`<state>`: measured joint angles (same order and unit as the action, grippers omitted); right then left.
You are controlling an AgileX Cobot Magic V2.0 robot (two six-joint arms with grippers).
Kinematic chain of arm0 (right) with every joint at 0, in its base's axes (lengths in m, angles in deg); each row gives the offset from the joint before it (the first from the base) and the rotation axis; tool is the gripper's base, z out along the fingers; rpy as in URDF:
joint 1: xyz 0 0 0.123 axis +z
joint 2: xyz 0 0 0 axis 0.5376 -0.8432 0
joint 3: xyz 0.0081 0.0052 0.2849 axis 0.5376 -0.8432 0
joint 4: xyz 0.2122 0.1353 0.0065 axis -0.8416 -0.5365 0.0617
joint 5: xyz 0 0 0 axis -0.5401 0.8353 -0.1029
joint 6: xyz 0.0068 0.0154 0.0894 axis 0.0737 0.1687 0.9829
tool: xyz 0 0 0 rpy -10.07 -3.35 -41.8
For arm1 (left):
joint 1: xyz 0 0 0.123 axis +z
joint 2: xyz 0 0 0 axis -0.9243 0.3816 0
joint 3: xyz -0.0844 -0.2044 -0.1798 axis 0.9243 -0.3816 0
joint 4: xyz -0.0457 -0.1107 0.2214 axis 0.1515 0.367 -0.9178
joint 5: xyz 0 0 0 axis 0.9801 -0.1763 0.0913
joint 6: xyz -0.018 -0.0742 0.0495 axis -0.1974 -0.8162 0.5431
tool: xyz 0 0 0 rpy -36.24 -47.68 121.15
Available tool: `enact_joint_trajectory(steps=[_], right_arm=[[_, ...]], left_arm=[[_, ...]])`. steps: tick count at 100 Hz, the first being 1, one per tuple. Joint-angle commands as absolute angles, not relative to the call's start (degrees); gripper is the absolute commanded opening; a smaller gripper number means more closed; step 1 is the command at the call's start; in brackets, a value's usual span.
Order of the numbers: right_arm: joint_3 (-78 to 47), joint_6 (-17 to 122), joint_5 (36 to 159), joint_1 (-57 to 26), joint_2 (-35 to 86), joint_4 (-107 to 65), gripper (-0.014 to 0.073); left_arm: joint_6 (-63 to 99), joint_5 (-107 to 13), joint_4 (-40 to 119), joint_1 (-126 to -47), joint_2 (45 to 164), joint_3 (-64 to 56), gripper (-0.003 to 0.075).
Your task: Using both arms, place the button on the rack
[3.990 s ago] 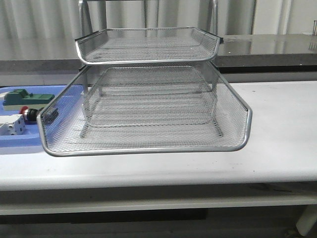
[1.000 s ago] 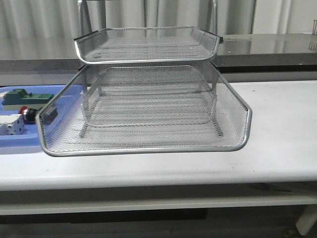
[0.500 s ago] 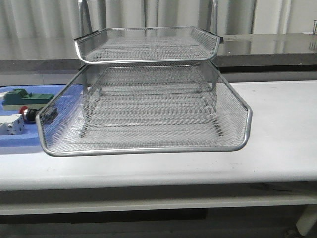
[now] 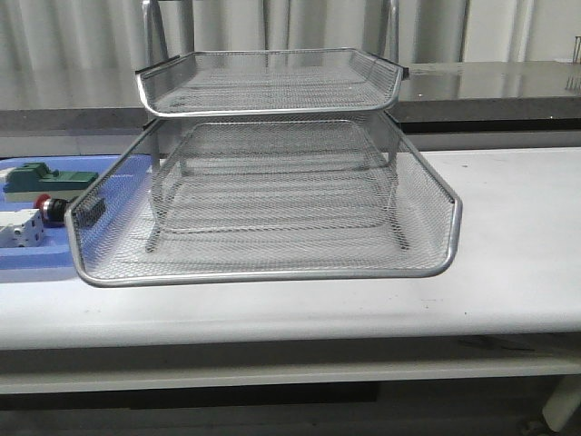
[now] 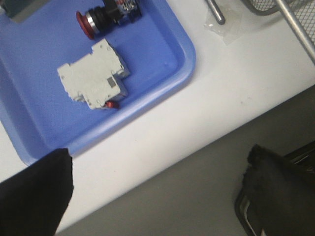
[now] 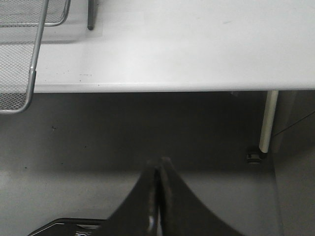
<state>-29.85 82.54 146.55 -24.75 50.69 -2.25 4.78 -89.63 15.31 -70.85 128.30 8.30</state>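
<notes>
Pre-grasp: left gripper (image 5: pixel 157 196) apart, above button (image 5: pixel 106 15) in blue tray (image 5: pixel 162 73); right gripper (image 6: pixel 158 196) together, idle. Next: descend onto button; rack (image 4: pixel 263 182) waits.

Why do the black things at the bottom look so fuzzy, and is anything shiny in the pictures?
In the left wrist view, the left gripper's fingers sit too close to the camera, so they blur, while the button stays sharp. In the right wrist view, the right gripper is soft too. In the front view, the rack rim glints and the dark counter behind reflects light.
</notes>
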Motion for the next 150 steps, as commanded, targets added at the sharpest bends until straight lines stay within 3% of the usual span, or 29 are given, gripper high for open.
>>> enact_joint_trajectory(steps=[1,74,150], right_arm=[[-27.9,82.1,143.9,-25.2,50.5,-1.6,-0.0067],[-27.9,82.1,143.9,-25.2,50.5,-1.6,-0.0067],[-27.9,82.1,143.9,-25.2,50.5,-1.6,-0.0067]], left_arm=[[8.7,-85.2,15.8,-70.9,128.3,11.7,0.0654],[25.1,-97.0,9.2,-70.9,161.9,47.2,0.0654],[34.9,-92.0,11.7,-71.6,174.2,53.0,0.0654]])
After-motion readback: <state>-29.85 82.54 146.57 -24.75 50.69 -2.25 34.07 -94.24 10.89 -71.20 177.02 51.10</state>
